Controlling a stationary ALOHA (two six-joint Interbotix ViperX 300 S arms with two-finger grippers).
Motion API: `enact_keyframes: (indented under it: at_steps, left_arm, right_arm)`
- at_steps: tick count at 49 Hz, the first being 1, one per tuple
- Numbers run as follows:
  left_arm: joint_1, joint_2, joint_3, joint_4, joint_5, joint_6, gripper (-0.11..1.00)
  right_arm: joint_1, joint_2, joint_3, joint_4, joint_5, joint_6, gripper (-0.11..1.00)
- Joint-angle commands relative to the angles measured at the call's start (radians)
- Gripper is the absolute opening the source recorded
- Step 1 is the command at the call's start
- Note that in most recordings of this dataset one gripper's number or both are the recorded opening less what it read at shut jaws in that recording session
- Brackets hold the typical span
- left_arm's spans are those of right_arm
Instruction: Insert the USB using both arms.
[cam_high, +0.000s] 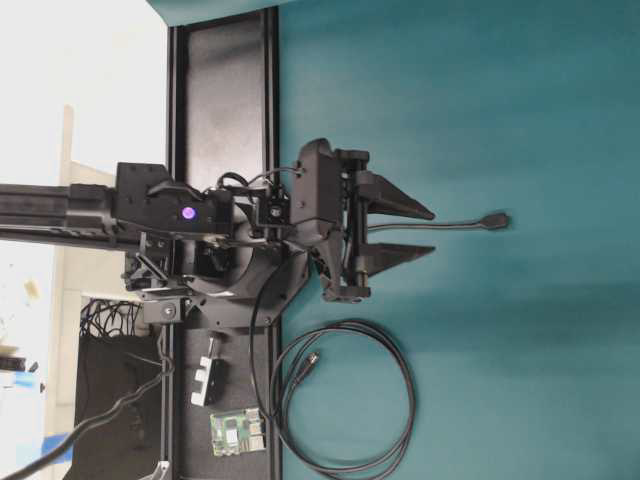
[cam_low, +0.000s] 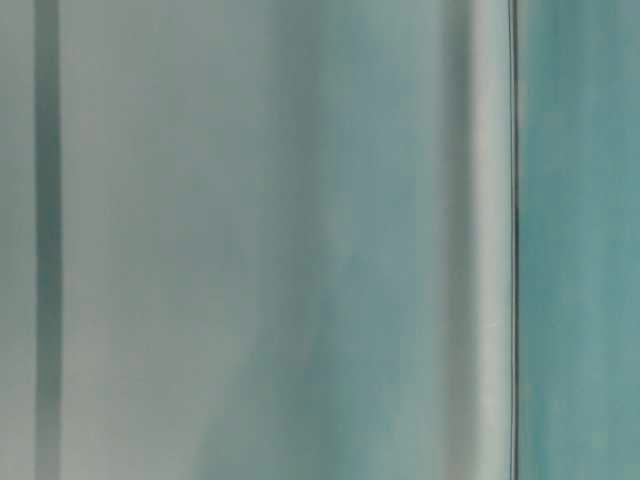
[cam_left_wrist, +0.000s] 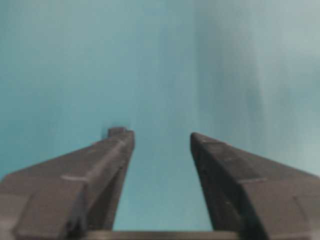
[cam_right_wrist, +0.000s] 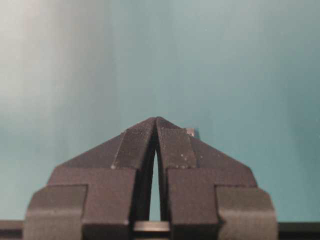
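Black USB plug (cam_high: 495, 221) lies on the teal cloth (cam_high: 520, 110) just beyond the left gripper (cam_high: 432, 231), whose jaws gape empty astride its cable; the right gripper (cam_right_wrist: 156, 120) is pinched shut, empty; the closing should be centred on the plug.

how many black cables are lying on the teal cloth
2: the USB cable runs straight out between the open end effector's fingers; a looped cable lies coiled nearer the bottom edge. Others may be hidden.
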Motion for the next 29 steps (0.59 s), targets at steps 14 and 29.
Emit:
enact_keyframes:
  at_steps: [14, 29]
  left_arm:
    - [-0.005, 0.152, -0.006, -0.003, -0.094, -0.006, 0.67]
    - [-0.005, 0.252, -0.009, 0.002, -0.118, 0.0, 0.67]
  right_arm:
    - [0.002, 0.02, 0.003, -0.002, 0.029, 0.002, 0.2]
    - [0.002, 0.133, -0.015, -0.002, 0.018, 0.0, 0.55]
